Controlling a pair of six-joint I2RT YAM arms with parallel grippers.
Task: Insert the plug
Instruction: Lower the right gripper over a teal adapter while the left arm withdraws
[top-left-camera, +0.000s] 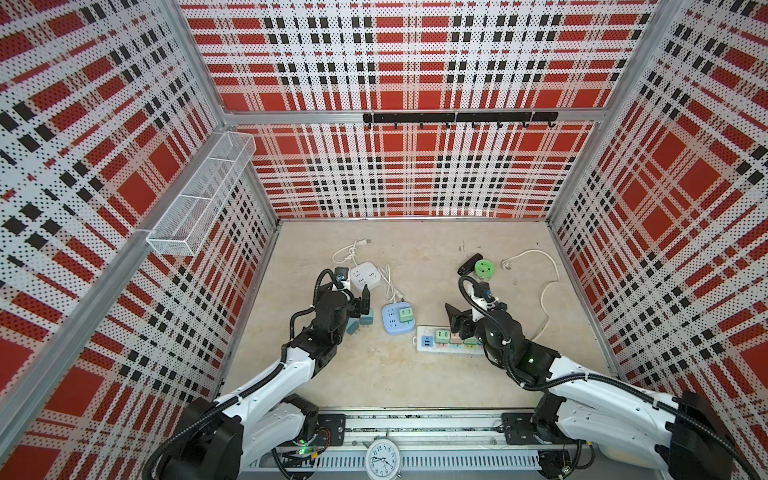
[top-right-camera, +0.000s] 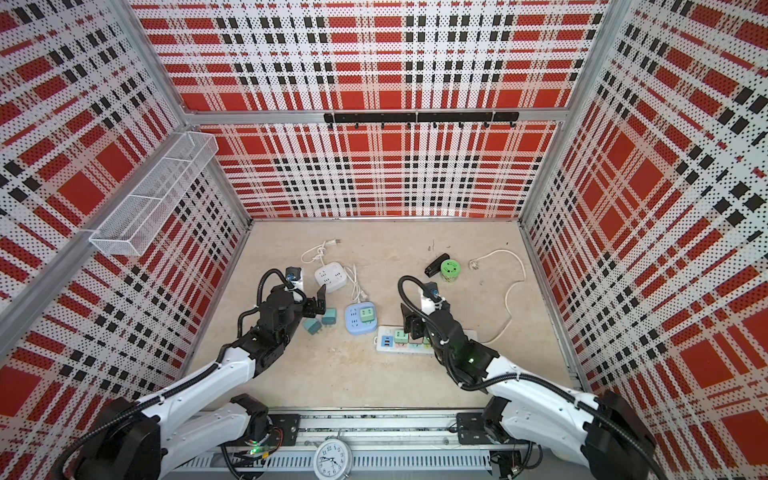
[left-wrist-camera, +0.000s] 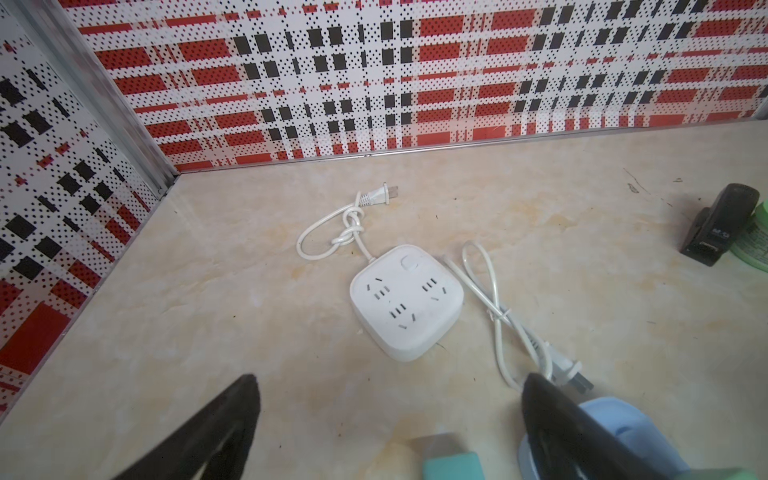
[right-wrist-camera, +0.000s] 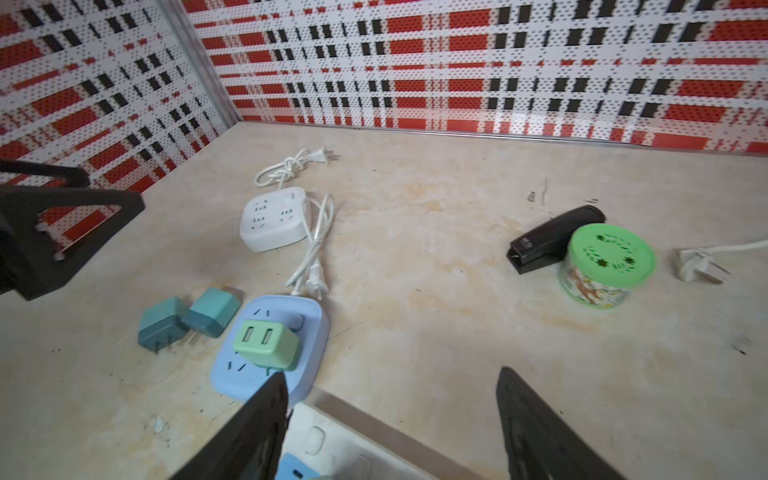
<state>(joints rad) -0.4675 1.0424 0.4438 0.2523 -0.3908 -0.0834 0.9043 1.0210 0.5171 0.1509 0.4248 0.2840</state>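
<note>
Two plugs lie loose on the table (top-left-camera: 374, 374), both on the left-arm side of the blue socket cube (right-wrist-camera: 311, 353). The inner teal plug (right-wrist-camera: 212, 311) lies just beside the cube's edge. The outer teal plug (right-wrist-camera: 162, 324) lies against it, on the side away from the cube. Both are on their sides, prongs level with the table.

A green adapter (right-wrist-camera: 266, 343) is already seated in the cube. Free slots are visible on either side of it.

The left gripper (left-wrist-camera: 390, 380) hangs over the teal pair with its fingers spread wide and nothing between them. The right gripper (right-wrist-camera: 392, 374) is over the white power strip (top-left-camera: 422, 332), on the cube's other side. Its fingers are apart and nothing is seen between them.

The step is judged to be a move of the right gripper to the blue cube. How the plug's insertion is best done:
- The plug should be gripped across its flat sides, high on the body, so the prongs are left clear.
- The outer plug should be kept out of the closing fingers, since the two could be clamped together.
- The plug must be turned prongs-down before it is brought over the cube.
- A free slot should be chosen away from the green adapter, as clearance there looks tight.
- The push should be straight down. The cube looks light and may slide, so bracing by the right gripper is worth considering.

The white socket cube (left-wrist-camera: 405, 301), behind the blue one, is empty and could serve as an alternative.
</note>
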